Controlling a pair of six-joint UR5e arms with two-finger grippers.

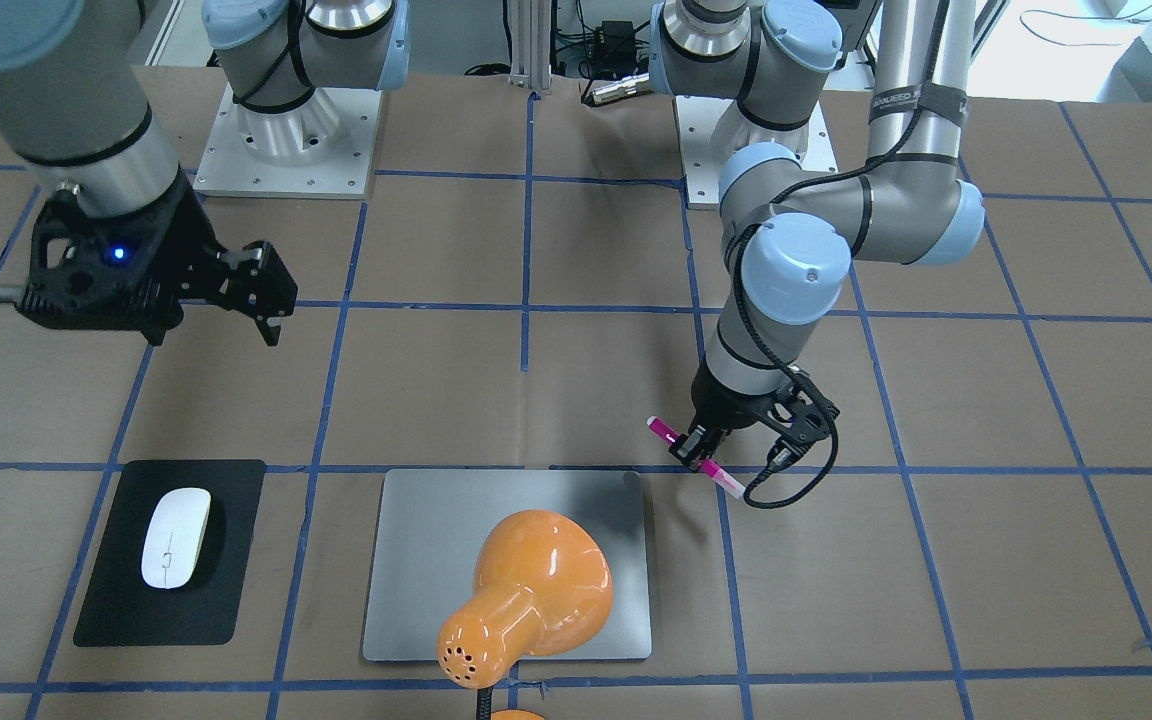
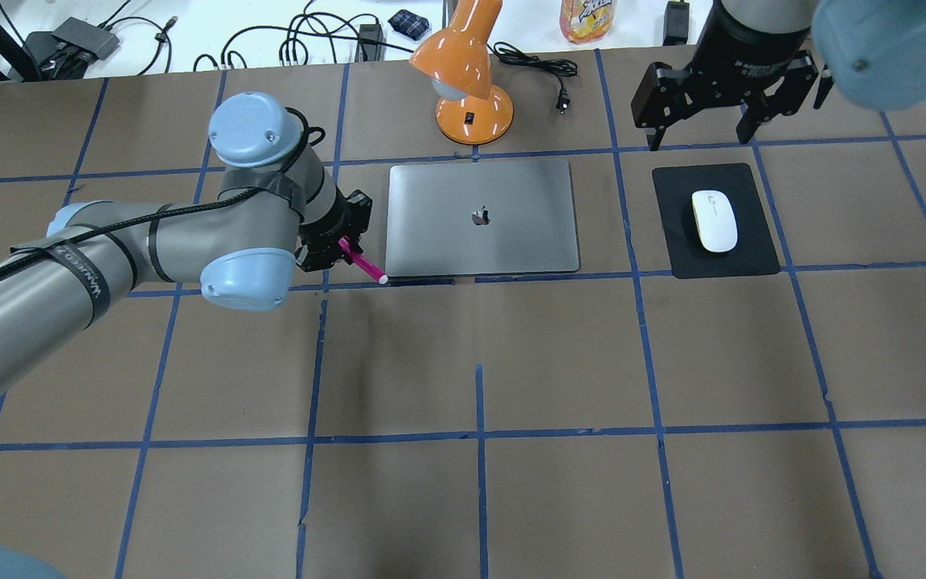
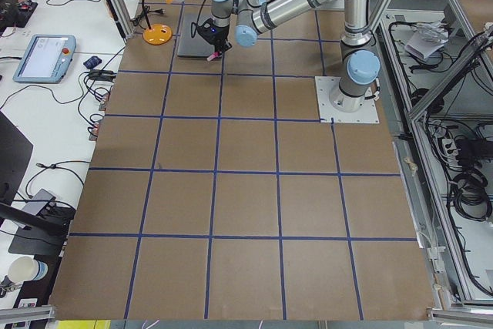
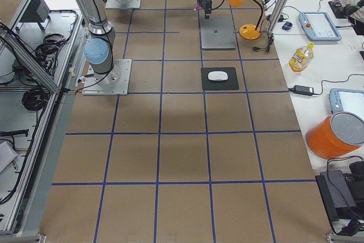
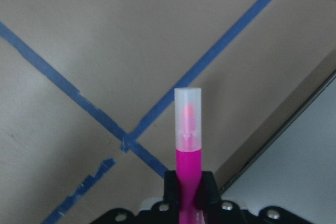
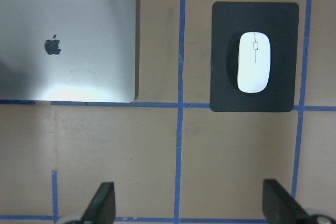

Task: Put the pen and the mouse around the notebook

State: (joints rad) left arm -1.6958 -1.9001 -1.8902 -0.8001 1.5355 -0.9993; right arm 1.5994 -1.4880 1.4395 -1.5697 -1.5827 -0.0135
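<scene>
As things stand: mouse looks placed, pen not yet set down.
Notebook (image 2: 511,233): lies flat, far centre of the table.
Right gripper (image 2: 700,133): spread wide, empty, beyond the mouse.
Left gripper (image 2: 341,248): clamped on the pen.
Mouse (image 2: 714,221): on black mat (image 2: 752,251), right of notebook.
Pen (image 2: 362,264): held at notebook's near-left corner.

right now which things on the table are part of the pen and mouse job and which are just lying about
Part of the job:
pen, held in the left gripper by the notebook's corner
mouse
black mat under the mouse
notebook
right gripper, open, holding nothing

Lying about:
orange desk lamp
bottle on the side bench
</scene>
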